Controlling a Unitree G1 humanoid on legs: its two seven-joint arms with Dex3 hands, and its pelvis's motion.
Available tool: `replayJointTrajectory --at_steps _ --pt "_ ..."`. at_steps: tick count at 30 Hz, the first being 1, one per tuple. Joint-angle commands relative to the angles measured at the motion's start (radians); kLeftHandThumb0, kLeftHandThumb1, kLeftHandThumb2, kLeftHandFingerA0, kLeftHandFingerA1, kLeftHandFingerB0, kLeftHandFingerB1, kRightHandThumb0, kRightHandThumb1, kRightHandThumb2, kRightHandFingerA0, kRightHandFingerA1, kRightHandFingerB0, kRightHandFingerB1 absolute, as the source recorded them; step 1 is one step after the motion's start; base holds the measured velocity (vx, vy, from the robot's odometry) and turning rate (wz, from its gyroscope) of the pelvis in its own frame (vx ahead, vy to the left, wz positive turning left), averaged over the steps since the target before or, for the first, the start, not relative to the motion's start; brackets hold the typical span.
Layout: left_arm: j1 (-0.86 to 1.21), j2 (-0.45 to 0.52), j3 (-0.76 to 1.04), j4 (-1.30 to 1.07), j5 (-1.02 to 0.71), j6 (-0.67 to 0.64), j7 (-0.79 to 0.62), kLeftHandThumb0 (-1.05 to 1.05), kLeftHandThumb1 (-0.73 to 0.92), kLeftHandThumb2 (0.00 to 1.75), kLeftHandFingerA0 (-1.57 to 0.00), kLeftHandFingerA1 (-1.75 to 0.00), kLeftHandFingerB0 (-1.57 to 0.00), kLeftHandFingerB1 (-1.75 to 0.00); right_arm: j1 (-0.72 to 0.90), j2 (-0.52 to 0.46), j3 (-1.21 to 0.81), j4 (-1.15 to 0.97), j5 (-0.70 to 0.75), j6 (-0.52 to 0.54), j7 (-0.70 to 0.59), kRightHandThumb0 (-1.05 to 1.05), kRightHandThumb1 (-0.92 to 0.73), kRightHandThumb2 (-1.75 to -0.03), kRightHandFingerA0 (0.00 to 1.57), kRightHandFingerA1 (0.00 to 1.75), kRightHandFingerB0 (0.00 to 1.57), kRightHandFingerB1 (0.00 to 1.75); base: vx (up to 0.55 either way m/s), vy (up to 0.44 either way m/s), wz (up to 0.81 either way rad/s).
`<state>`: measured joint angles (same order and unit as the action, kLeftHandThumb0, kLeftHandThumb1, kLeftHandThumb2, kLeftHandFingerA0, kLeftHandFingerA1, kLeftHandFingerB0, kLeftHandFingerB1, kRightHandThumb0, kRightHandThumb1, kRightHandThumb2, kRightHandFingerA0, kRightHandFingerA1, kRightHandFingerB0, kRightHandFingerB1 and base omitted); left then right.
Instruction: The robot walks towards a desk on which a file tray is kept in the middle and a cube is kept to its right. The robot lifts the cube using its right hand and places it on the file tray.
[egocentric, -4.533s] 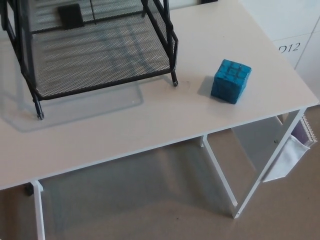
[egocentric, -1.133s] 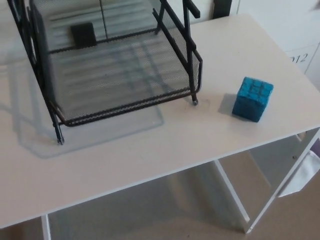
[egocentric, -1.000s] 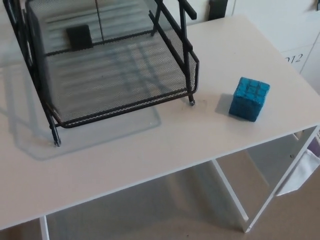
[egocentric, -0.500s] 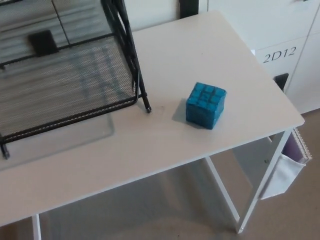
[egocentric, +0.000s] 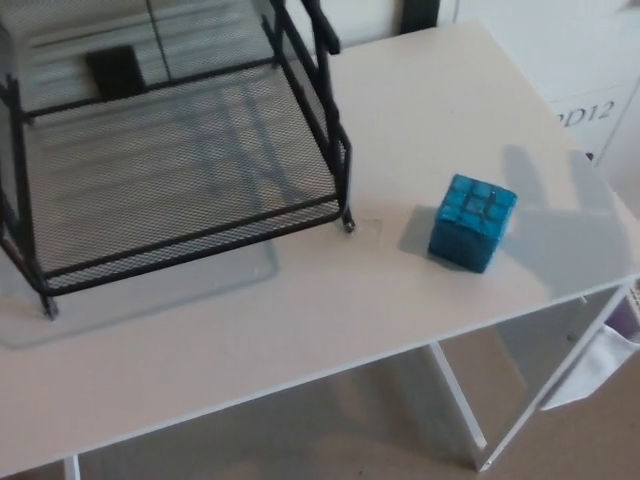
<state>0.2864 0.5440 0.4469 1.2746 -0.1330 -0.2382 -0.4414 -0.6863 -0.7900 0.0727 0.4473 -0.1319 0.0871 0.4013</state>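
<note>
Neither robot hand is in view, so you cannot tell whether it is open or closed. The cube (egocentric: 472, 222) sits untouched toward the front right corner of the table (egocentric: 300, 310), apart from the front right foot of the tray (egocentric: 190, 235). You're at the reach step, so bring the right robot hand down over the cube, fingers spread.

Blue cube (egocentric: 472, 222) sits right of file tray (egocentric: 190, 232) on desk (egocentric: 420, 110).

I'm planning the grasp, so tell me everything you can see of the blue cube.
The cube is teal-blue, its faces split into a grid of squares, like a puzzle cube. It rests flat on the white desk, turned slightly, right of the black mesh file tray and clear of it. Nothing touches it but the desk.
</note>
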Motion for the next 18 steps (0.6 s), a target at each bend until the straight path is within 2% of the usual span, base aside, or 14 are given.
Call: replayJointTrajectory --at_steps 1,2,3,7,12,13,15,18 --pt "0.001 0.016 0.001 0.010 -0.009 -0.028 0.025 -0.71 0.90 0.67 -0.46 -0.46 -0.30 -0.37 -0.007 0.005 0.043 -0.006 -0.066 0.049 0.029 -0.64 -0.62 -0.60 0.01 0.27 0.07 0.25 0.03 0.053 0.09" --pt "0.003 0.017 0.002 0.011 -0.010 -0.024 0.024 -0.71 0.91 0.67 -0.46 -0.47 -0.30 -0.37 -0.010 0.021 0.053 -0.011 -0.065 0.077 0.037 -0.62 -0.43 -0.85 0.00 0.25 0.02 0.33 0.02 0.047 0.07" --pt "0.006 0.017 0.002 0.011 -0.011 -0.026 0.022 -0.71 0.91 0.67 -0.46 -0.47 -0.30 -0.37 -0.011 0.032 0.059 -0.019 -0.063 0.104 0.042 -0.62 -0.43 -0.85 0.00 0.25 0.02 0.33 0.00 0.000 0.00" --pt "0.007 0.017 0.003 0.016 -0.010 -0.031 0.025 -0.72 0.90 0.67 -0.46 -0.47 -0.30 -0.38 -0.001 0.055 0.075 -0.035 -0.073 0.095 0.043 -0.62 -0.43 -0.85 0.00 0.29 0.03 0.32 0.00 0.000 0.00" --pt "0.000 0.017 0.006 0.016 -0.015 -0.025 0.019 -0.73 0.91 0.67 -0.45 -0.48 -0.30 -0.38 0.005 0.108 0.113 -0.085 -0.090 0.118 0.052 -0.58 -0.40 -0.83 0.00 0.34 0.04 0.36 0.00 0.000 0.00" --pt "-0.003 0.017 0.004 0.016 -0.013 -0.020 0.020 -0.72 0.91 0.67 -0.45 -0.48 -0.29 -0.38 0.004 0.125 0.123 -0.098 -0.089 0.155 0.064 -0.58 -0.57 -0.59 0.01 0.33 0.09 0.30 0.00 0.000 0.00" --pt "-0.008 0.018 -0.005 0.016 -0.005 -0.027 0.017 -0.73 0.91 0.67 -0.44 -0.46 -0.29 -0.37 0.014 0.167 0.165 -0.144 -0.117 0.191 0.058 -0.57 -0.56 -0.59 0.07 0.32 0.15 0.28 0.00 0.000 0.00" --pt "-0.011 0.015 -0.006 0.007 -0.010 -0.022 0.011 -0.71 0.91 0.67 -0.46 -0.47 -0.28 -0.38 0.007 0.196 0.203 -0.152 -0.146 0.220 0.062 -0.57 -0.59 -0.60 0.06 0.32 0.13 0.28 0.00 0.000 0.00"
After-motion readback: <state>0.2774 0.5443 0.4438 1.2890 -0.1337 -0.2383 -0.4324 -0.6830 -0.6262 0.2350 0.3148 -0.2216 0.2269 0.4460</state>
